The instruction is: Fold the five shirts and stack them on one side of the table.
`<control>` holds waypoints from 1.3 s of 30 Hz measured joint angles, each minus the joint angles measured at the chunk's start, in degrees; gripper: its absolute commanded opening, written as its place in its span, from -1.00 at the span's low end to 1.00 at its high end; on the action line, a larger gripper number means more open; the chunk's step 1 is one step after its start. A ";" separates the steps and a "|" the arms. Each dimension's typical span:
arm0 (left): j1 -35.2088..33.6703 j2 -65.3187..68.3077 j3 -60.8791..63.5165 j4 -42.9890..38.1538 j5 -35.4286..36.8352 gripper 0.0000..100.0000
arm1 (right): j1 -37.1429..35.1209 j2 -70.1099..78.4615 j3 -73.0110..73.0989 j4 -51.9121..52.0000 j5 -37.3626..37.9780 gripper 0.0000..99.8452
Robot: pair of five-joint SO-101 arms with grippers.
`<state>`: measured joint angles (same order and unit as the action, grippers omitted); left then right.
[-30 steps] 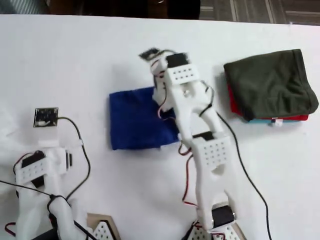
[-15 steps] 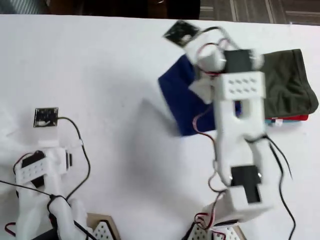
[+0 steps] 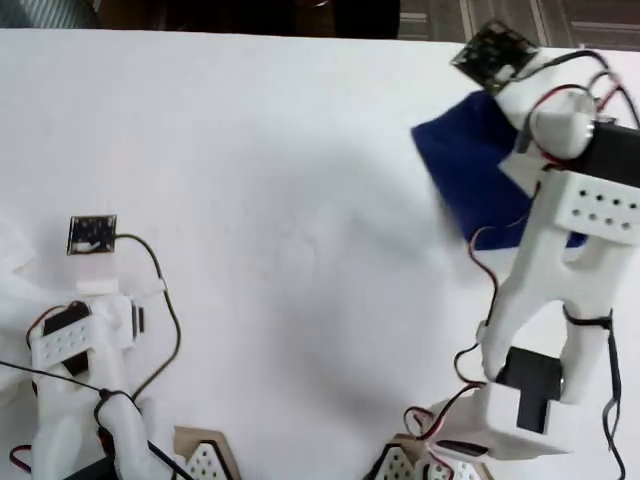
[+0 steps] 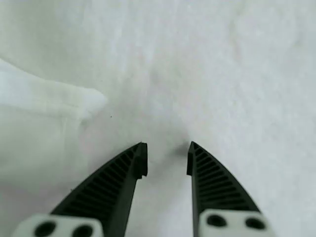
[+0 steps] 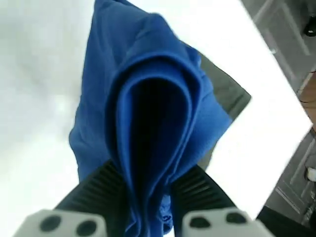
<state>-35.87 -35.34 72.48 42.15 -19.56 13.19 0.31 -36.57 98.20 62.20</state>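
Observation:
A folded blue shirt [image 3: 470, 170] hangs in the air at the table's far right, held by my right gripper [image 5: 148, 185], which is shut on its folded edge. From the right wrist the blue shirt [image 5: 148, 108] droops over a dark green shirt [image 5: 224, 94] lying below it. In the high view the right arm [image 3: 570, 230] covers the stack of folded shirts. My left gripper [image 4: 165, 158] stands open just above the bare white table at the near left, next to a white cloth [image 4: 39, 128].
The left arm [image 3: 75, 350] rests at the near left corner with a black cable [image 3: 165, 300] looping beside it. The table's right edge [image 5: 266, 54] drops off to a dark floor. The white tabletop [image 3: 280, 180] stretches across the middle.
My right gripper has lifted the blue shirt off the table's middle and carried it to the right, over the stack of folded shirts. The left arm has not moved.

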 measured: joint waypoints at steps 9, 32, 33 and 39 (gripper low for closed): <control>0.00 0.00 0.00 0.00 0.00 -0.69 | 7.30 14.68 -7.82 -4.84 0.97 -0.96; 0.00 0.00 0.00 0.00 0.00 -0.69 | 13.10 54.59 -34.90 -23.03 1.05 -0.95; 0.00 0.00 0.00 0.00 0.00 -0.69 | 13.63 55.38 -35.52 -23.03 1.05 -0.95; 0.00 0.00 0.00 0.00 0.00 -0.69 | 15.82 58.20 -35.87 -23.12 0.79 -0.76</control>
<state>-35.87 -35.34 72.48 42.15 -19.56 29.01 58.51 -72.44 75.08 62.99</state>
